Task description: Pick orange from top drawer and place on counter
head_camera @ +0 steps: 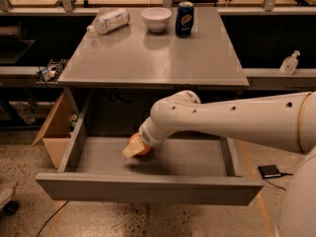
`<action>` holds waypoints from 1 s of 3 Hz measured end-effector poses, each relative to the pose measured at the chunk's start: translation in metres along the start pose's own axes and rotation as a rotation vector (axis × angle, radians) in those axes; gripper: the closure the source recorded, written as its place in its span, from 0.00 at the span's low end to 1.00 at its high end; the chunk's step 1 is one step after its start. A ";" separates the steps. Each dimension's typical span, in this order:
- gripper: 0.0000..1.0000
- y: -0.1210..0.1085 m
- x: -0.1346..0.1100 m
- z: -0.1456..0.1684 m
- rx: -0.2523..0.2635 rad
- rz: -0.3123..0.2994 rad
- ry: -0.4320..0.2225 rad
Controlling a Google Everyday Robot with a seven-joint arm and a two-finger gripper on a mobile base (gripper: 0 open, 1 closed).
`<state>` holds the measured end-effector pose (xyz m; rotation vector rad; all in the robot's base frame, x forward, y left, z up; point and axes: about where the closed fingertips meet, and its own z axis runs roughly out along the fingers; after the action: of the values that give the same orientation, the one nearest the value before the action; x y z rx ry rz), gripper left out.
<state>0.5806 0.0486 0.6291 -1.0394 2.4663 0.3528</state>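
Note:
The top drawer [148,187] of the grey cabinet table is pulled wide open. The orange [143,149] is inside it, left of the middle, resting on the drawer floor. My gripper [136,148] reaches down into the drawer from the right on a thick white arm and is closing around the orange. One pale finger [130,148] covers the orange's left front, and the other is hidden behind the fruit. The counter [158,53] is the flat grey top above the drawer.
At the counter's back edge stand a plastic bottle [109,20] lying on its side, a white bowl [156,18] and a blue soda can [184,18]. A cardboard box [55,132] sits on the floor left of the drawer. A small black device [270,171] lies on the floor at the right.

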 end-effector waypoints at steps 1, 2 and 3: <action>0.38 0.002 0.001 -0.001 0.000 -0.001 -0.002; 0.62 0.005 -0.003 -0.010 -0.003 -0.011 -0.031; 0.85 0.007 -0.011 -0.041 0.006 -0.022 -0.120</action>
<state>0.5704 0.0446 0.6706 -1.0116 2.3469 0.3886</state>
